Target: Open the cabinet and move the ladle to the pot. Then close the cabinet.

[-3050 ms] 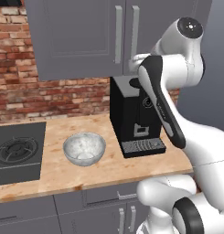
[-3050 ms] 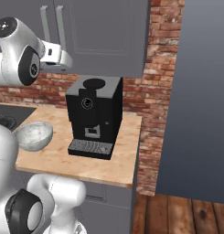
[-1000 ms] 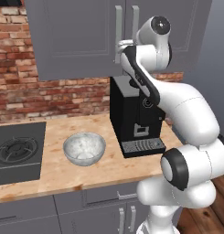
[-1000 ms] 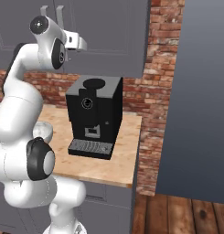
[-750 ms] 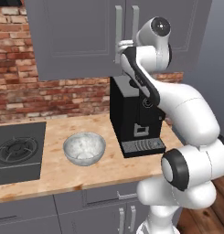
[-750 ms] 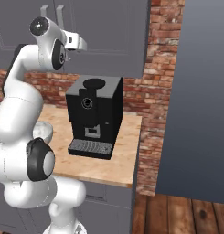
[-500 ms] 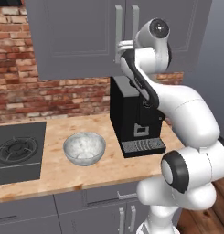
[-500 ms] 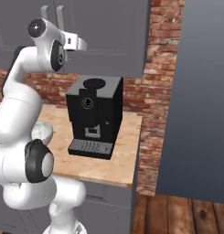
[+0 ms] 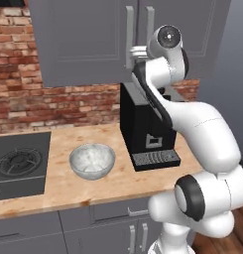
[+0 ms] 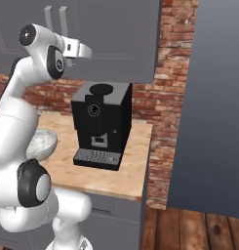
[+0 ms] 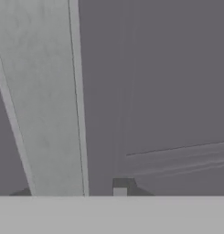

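Cabinet [image 9: 83, 44]: dark-grey, matte, two tall panelled doors, the left shut, the right just starting to open; upper centre of the left base view. Handle [image 11: 45, 100]: long silver bar, brushed, running up the left of the hand view. Gripper [image 9: 132, 51]: at the right door's handle, upper centre; fingers [image 11: 120, 186] flank the bar, but whether they clamp it cannot be told. Bowl [image 9: 92, 161]: round, mottled silver, on the wooden counter [image 9: 108, 186]. Coffee machine [image 9: 143, 129]: black, boxy, centre. Brick wall [image 9: 53, 106]: red, rough.

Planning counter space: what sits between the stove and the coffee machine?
A bowl on the counter, in the left base view.
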Controlling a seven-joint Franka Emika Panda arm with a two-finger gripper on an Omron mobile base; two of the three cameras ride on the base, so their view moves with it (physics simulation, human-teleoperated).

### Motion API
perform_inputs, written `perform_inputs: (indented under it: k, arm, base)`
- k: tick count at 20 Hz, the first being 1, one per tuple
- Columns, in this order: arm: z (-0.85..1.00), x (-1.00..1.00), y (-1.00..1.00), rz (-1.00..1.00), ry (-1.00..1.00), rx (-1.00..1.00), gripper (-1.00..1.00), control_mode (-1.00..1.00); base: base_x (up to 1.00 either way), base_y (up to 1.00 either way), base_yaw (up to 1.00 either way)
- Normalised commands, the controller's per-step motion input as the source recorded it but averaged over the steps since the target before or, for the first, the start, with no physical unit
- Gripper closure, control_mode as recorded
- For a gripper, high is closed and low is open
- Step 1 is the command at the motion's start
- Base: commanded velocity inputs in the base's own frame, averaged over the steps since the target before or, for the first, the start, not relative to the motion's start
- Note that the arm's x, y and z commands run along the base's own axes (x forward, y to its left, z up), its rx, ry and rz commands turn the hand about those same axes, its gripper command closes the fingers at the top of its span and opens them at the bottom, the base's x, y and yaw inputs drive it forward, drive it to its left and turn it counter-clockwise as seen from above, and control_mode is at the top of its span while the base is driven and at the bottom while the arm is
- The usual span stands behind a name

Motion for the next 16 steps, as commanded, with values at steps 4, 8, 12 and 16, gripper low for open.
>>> perform_inputs:
  k: [4,8,12,16]
  arm:
    - [0.13,-0.81,-1.00,-0.04,0.00,0.08,1.00,-1.00]
    - [0.16,-0.98,-1.00,-0.01,0.00,0.13,1.00,-1.00]
    - [0.10,-1.00,-1.00,0.00,0.00,0.13,1.00,-1.00]
    - [0.01,-0.99,-1.00,-0.01,0.00,0.09,1.00,-1.00]
  base:
    - [0.00,0.00,0.00]
    - [0.00,0.00,0.00]
    - [0.00,0.00,0.00]
    - [0.00,0.00,0.00]
